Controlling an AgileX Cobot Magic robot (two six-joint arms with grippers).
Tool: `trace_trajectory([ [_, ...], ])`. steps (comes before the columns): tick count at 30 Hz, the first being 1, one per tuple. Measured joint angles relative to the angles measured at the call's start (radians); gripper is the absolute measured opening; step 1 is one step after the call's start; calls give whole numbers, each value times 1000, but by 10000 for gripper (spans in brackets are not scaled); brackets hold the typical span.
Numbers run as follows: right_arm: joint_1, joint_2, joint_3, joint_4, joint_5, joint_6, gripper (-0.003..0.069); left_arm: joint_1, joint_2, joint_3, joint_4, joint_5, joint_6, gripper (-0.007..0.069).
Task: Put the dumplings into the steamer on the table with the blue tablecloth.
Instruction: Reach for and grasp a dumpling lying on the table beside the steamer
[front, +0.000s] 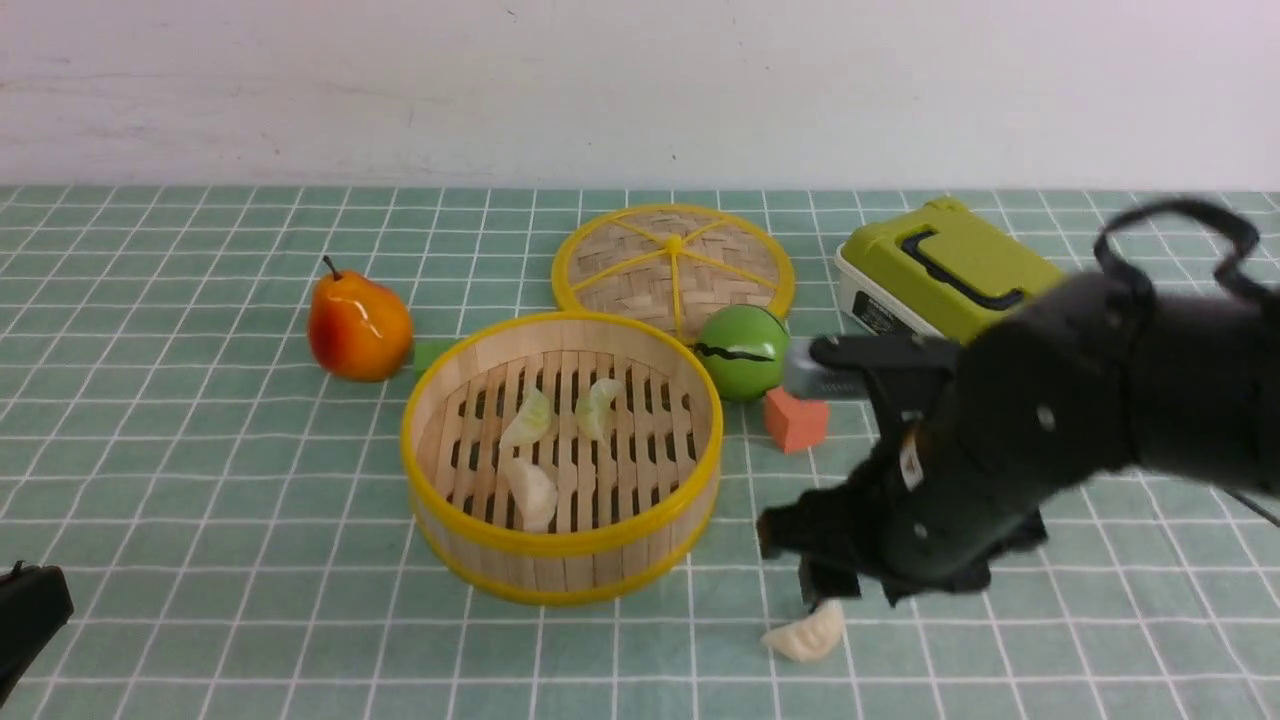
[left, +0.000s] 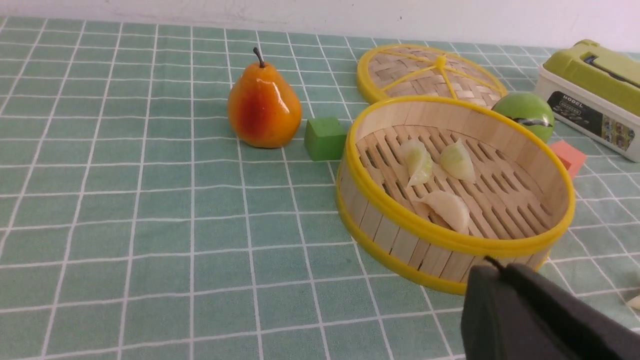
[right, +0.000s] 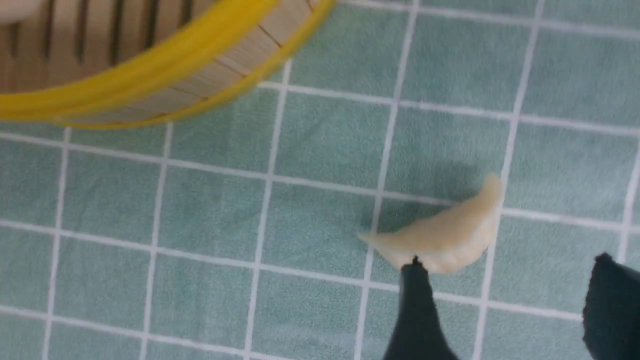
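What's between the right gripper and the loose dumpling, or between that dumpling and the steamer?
Nothing visible. The right gripper hangs open right over the dumpling, one fingertip at its edge. Only bare tablecloth lies between the dumpling and the steamer. The orange block sits farther back, off that line.

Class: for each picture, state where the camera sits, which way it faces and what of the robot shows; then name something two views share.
Front view: between the arms, facing forward over the steamer; right arm and left gripper show.
Left wrist view: on that wrist, facing steamer and pear; left gripper's tip shows.
Right wrist view: on that wrist, looking down at the loose dumpling; open right gripper shows.
Shared: front and right wrist views both show that dumpling.
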Motion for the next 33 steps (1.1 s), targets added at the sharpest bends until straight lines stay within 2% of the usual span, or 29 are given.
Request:
trace_trajectory([
  [2,0,-2,80,-1,-110,71,430,0,0,2,0,-3,-1,-14],
  [5,0,5,119,-1,-190,111,430,0,0,6,0,-6,-2,-13],
  [12,1,95,126,13,-353,121,424,0,0,12,0,-23,-2,-12],
  [16,1,109,126,8,-358,104,343,0,0,12,0,-27,-2,-11],
  [20,1,102,126,-6,-343,2,181,0,0,12,0,-27,-2,-6],
  [26,1,45,125,-9,-284,-176,177,0,0,15,0,-28,-2,-1],
  [27,1,45,123,-9,-284,-176,177,0,0,15,0,-28,-2,-1],
  [30,1,15,48,-9,-133,-265,177,0,0,15,0,-31,-2,0],
  [33,1,19,-141,30,-3,-371,177,0,0,15,0,-45,-2,1],
])
